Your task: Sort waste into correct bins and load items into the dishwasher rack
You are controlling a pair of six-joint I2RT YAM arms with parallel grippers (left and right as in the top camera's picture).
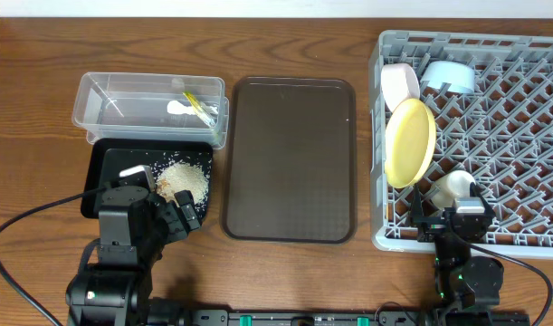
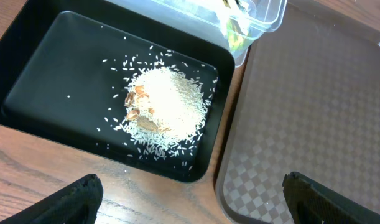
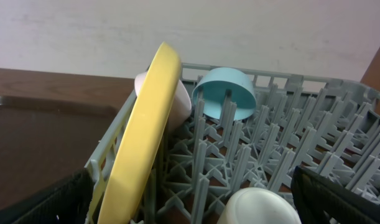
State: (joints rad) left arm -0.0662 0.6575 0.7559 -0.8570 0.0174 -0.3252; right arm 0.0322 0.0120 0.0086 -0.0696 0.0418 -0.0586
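White rice scraps [image 1: 184, 179] [image 2: 168, 109] lie heaped in the black tray [image 1: 109, 167] [image 2: 40, 81]. The yellow-green wrapper [image 1: 199, 104] [image 2: 236, 31] sits in the clear tub [image 1: 149, 107] [image 2: 264, 12] behind it. In the grey rack [image 1: 529, 136] [image 3: 301, 137] the yellow plate [image 1: 410, 142] [image 3: 146, 137] stands on edge. With it are the pinkish bowl [image 1: 399, 83] [image 3: 180, 99], the blue bowl [image 1: 450, 76] [image 3: 224, 93] and the pale cup [image 1: 454, 187] [image 3: 258, 208]. My left gripper [image 1: 181, 217] [image 2: 193, 202] hangs open and empty over the black tray's near right corner. My right gripper [image 1: 452, 217] [image 3: 196, 205] is open just in front of the cup, touching nothing.
A large brown serving tray [image 1: 290, 158] [image 2: 320, 99] lies between the black tray and the rack, with nothing on it. The table is bare wood. Black cables curve along its front edge by both arm bases.
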